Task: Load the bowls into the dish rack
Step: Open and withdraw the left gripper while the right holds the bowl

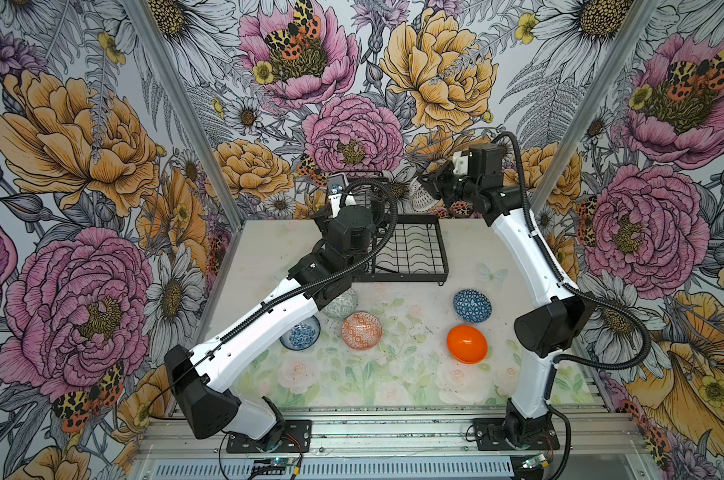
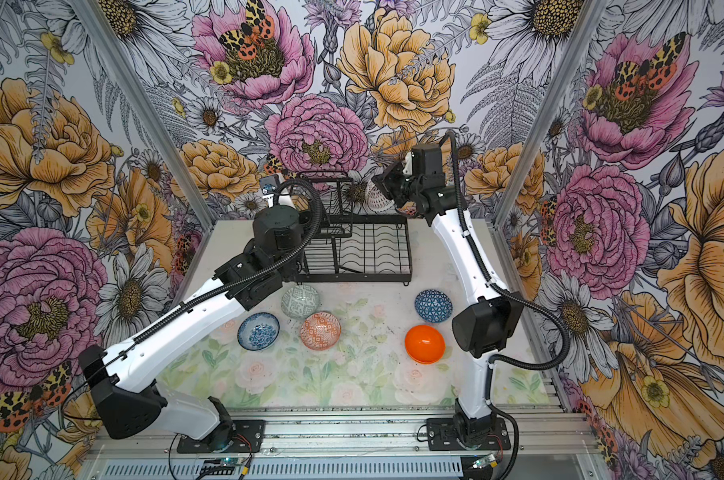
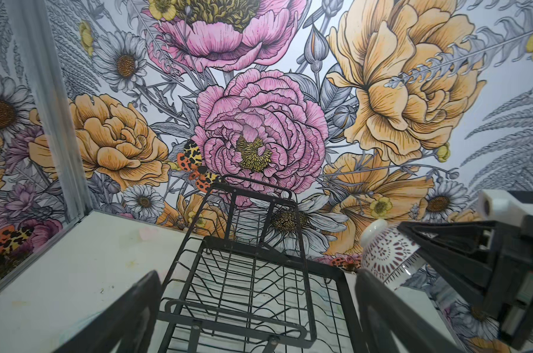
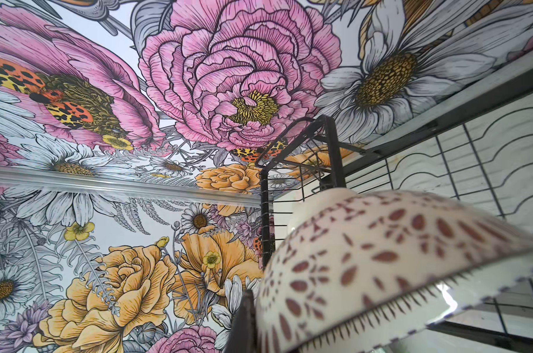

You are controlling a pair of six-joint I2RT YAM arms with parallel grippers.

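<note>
The black wire dish rack (image 1: 410, 249) (image 2: 372, 249) stands at the back of the table, holding no bowl. My left gripper (image 3: 259, 275) (image 1: 341, 201) hovers open over the rack (image 3: 243, 275), next to its raised upper basket, with nothing between its fingers. My right gripper (image 1: 428, 183) is shut on the rim of a dark-and-white bowl (image 1: 421, 195) (image 2: 376, 197) (image 3: 387, 253) (image 4: 396, 259), held tilted in the air above the rack's back right corner. On the table in front lie a grey-green bowl (image 1: 341, 302), a blue-speckled bowl (image 1: 301, 332), an orange-white bowl (image 1: 361, 330), a dark blue triangle bowl (image 1: 472, 305) and a plain orange bowl (image 1: 467, 344).
Flowered walls close in the table at the back and both sides. My left forearm (image 1: 268, 316) passes over part of the grey-green and blue-speckled bowls. A metal rail (image 1: 372, 432) with both arm bases runs along the front edge.
</note>
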